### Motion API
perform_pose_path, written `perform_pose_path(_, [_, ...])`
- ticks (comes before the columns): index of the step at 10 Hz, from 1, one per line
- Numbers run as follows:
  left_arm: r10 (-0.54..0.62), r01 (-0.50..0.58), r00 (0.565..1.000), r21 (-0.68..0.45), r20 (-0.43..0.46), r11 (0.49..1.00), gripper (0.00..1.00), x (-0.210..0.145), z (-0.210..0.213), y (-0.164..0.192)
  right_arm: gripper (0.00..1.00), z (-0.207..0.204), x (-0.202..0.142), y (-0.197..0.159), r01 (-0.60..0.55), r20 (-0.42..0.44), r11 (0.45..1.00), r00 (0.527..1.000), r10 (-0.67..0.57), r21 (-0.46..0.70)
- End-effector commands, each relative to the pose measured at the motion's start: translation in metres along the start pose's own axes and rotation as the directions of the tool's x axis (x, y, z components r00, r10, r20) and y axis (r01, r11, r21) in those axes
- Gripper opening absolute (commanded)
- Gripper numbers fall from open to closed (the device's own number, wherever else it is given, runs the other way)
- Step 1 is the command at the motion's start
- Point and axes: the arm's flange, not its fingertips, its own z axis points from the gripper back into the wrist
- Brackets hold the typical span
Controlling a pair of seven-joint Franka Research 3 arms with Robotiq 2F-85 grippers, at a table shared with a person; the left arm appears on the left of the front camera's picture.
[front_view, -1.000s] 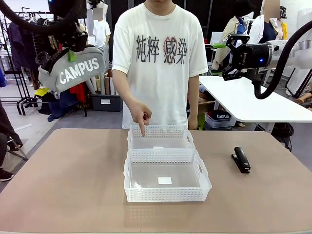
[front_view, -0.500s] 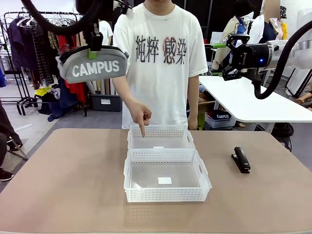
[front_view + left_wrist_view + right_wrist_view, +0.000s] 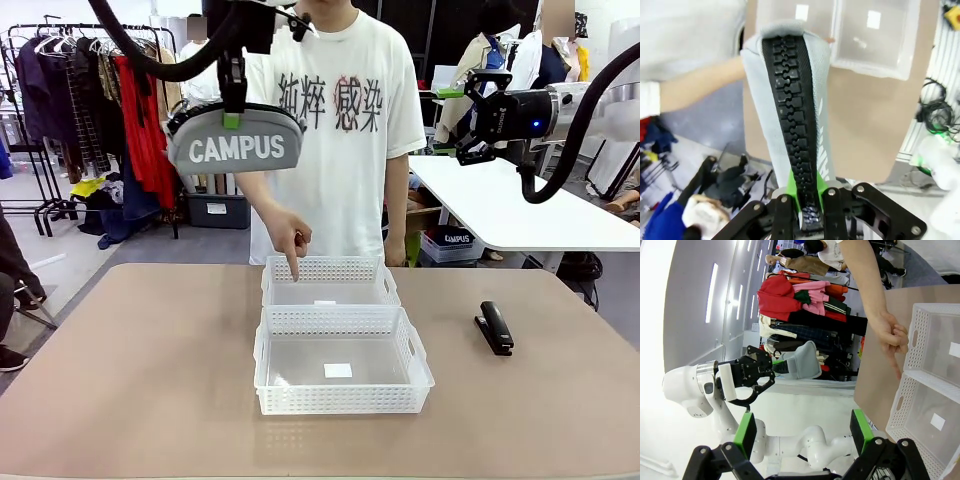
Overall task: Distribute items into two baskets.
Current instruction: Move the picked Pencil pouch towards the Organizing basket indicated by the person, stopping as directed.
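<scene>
The grey CAMPUS pouch [image 3: 237, 144] hangs high in the air at upper left, with my left gripper [image 3: 233, 113] shut on its black zipper edge [image 3: 795, 125]. Two white baskets sit end to end mid-table: the far basket [image 3: 330, 270] and the near basket [image 3: 342, 400], both with nothing but a label inside. The person's hand [image 3: 290, 238] points a finger down into the far basket. The black stapler [image 3: 494, 327] lies on the table to the right. My right gripper [image 3: 478, 112] is held high at right, open, its green pads [image 3: 860, 429] wide apart with nothing between them.
A white table [image 3: 520, 210] stands behind at right, and a clothes rack [image 3: 90, 130] at back left. The brown table [image 3: 140, 380] has bare room left of the baskets and around the stapler.
My left gripper has carried the pouch to the right, from the far upper left toward the person's shoulder, and the pouch has levelled out. The right arm and the pointing hand have stayed put.
</scene>
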Motion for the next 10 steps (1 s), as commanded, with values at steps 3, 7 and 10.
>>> perform_pose_path(3, [-0.083, 0.086, 0.995, -0.053, 0.048, 0.995, 0.0, 0.019, -0.009, -0.001, 1.0, 0.0, 0.0, 0.002, -0.003, 0.0, 1.0, 1.0, 0.003, 0.001])
perform_pose_path(7, [-0.139, 0.146, 0.988, -0.111, 0.064, 0.983, 0.0, 0.044, -0.041, -0.004, 1.0, 0.0, 0.0, 0.002, -0.003, 0.0, 1.0, 1.0, 0.003, 0.001])
perform_pose_path(10, [-0.175, 0.186, 0.981, -0.157, 0.082, 0.97, 0.0, 0.056, -0.057, -0.011, 1.0, 0.0, 0.0, 0.002, -0.003, 0.0, 1.0, 1.0, 0.003, 0.001])
